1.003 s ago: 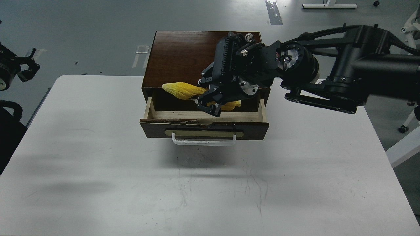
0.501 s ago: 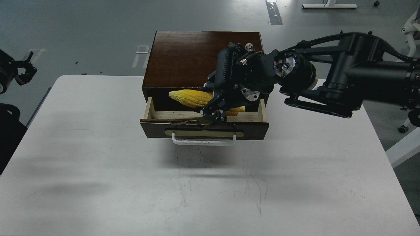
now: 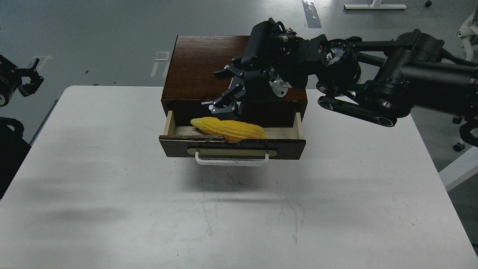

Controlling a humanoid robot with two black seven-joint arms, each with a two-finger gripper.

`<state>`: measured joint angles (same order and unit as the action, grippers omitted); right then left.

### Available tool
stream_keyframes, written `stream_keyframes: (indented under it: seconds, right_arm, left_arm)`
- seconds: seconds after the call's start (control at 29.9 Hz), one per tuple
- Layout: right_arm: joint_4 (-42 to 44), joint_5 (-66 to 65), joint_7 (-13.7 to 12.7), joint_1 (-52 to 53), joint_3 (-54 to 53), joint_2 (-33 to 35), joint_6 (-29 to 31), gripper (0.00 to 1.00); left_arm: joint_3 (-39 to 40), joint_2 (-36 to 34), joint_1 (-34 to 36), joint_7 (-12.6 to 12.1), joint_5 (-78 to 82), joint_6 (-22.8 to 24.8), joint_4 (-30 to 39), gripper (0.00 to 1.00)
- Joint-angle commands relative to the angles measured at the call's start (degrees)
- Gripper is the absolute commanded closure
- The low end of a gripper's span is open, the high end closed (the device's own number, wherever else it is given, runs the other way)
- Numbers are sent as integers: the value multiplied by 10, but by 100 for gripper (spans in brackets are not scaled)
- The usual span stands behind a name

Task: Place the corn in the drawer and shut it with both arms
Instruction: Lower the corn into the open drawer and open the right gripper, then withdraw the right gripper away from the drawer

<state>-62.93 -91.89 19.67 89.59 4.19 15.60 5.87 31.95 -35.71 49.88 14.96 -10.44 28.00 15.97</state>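
Note:
The yellow corn (image 3: 228, 128) lies inside the open drawer (image 3: 231, 145), along its front edge, tapered end to the left. The drawer has a white bar handle (image 3: 231, 160) and sticks out of the dark brown cabinet (image 3: 209, 63). My right gripper (image 3: 220, 91) hangs open and empty above the cabinet's front, just above and behind the corn. My left gripper (image 3: 28, 76) is far off at the left edge, beyond the table, small and dark; I cannot tell how its fingers stand.
The white table (image 3: 112, 186) spreads in front of and beside the cabinet. My right arm (image 3: 392, 86) reaches in across the table's back right corner. A white frame leg (image 3: 457, 172) stands off the right edge.
My right gripper let go of the corn, which now rests in the drawer. The gripper opened and rose up and back to the left. The left gripper barely moved.

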Motion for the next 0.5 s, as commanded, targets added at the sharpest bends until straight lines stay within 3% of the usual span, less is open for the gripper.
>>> stream_keyframes:
  seconds: [0.0,0.37,0.47]
  right_arm:
    - [1,73,0,-1,-41,42,2,2]
    - [67,464,-4,-60,-131,143,7,0]
    - [102,593,-4,-82,-135,169,9,0]
  left_arm:
    - [-2,-1,0,-11,2,0,1,2]
    - [-9,-30,-2,-12,8,0,8,4]
    - [-13,-49,-3,-17,12,0,87,3]
